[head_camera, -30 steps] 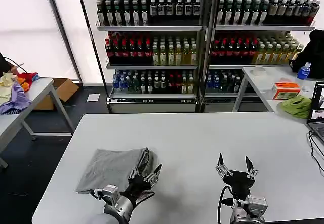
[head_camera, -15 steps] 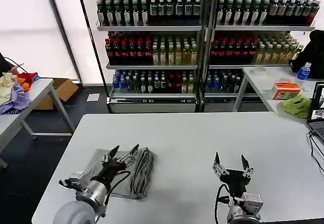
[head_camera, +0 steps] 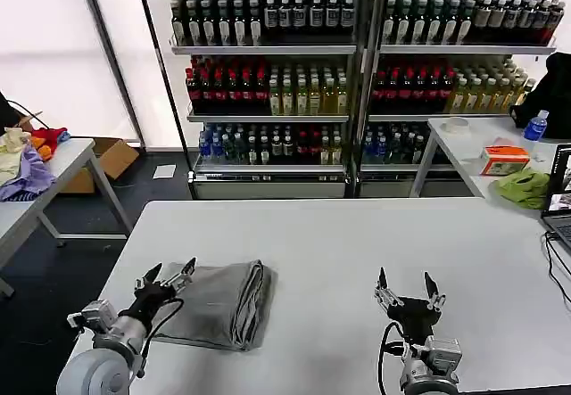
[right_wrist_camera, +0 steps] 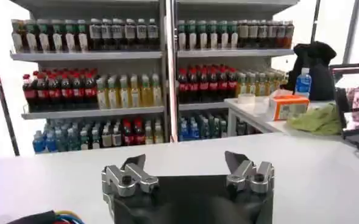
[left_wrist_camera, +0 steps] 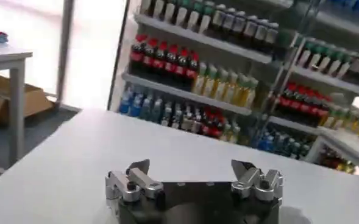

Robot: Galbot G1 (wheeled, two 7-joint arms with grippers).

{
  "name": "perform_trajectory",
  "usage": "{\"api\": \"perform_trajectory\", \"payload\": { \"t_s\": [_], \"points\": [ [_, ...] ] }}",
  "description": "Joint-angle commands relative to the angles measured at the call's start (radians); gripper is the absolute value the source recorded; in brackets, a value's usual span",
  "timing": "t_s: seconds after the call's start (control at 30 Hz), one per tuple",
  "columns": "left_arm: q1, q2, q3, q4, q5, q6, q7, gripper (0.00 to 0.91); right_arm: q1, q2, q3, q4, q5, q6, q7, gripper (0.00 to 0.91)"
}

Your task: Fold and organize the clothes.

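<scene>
One of the clothes, a light grey folded shirt [head_camera: 216,302], lies flat on the white table [head_camera: 357,243] at its front left, with the thick folded edge on its right side. My left gripper [head_camera: 166,275] is open and empty just off the shirt's left edge, raised a little over the table. In the left wrist view the left gripper [left_wrist_camera: 190,165] has its fingers spread wide with bare table between them. My right gripper [head_camera: 406,283] stands open and empty near the front edge, well right of the shirt; in the right wrist view the right gripper [right_wrist_camera: 184,161] holds nothing.
Shelves of bottles [head_camera: 357,65] stand behind the table. A side table [head_camera: 27,201] at the left carries lavender, red and orange fabrics. Another table at the right holds a lime-green cloth [head_camera: 525,186], an orange box [head_camera: 504,159] and a laptop [head_camera: 560,201].
My left gripper has moved away from the shirt's right fold and swung left across the shirt to its left edge. The shirt now lies flat and folded. The right gripper barely moved.
</scene>
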Motion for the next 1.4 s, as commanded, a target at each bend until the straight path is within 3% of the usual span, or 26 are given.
{"api": "perform_trajectory", "payload": {
  "t_s": [0.03, 1.17, 1.3, 1.37, 1.4],
  "points": [
    [0.001, 0.014, -0.037, 0.084, 0.019, -0.006, 0.019, 0.907, -0.001, -0.003, 0.002, 0.006, 0.006, -0.005, 0.003, 0.907],
    [0.021, -0.026, -0.012, 0.144, 0.083, -0.014, 0.071, 0.887, -0.029, -0.014, 0.009, 0.031, 0.017, 0.010, 0.001, 0.907],
    [0.024, -0.030, -0.010, 0.145, 0.085, -0.014, 0.071, 0.504, -0.031, -0.014, 0.009, 0.035, 0.018, 0.011, 0.002, 0.907],
    [0.024, -0.029, -0.012, 0.149, 0.086, -0.014, 0.072, 0.071, -0.032, -0.016, 0.009, 0.038, 0.019, 0.011, 0.002, 0.907],
    [0.025, -0.028, -0.012, 0.153, 0.086, -0.015, 0.072, 0.010, -0.032, -0.016, 0.009, 0.038, 0.020, 0.011, 0.002, 0.907]
  ]
}}
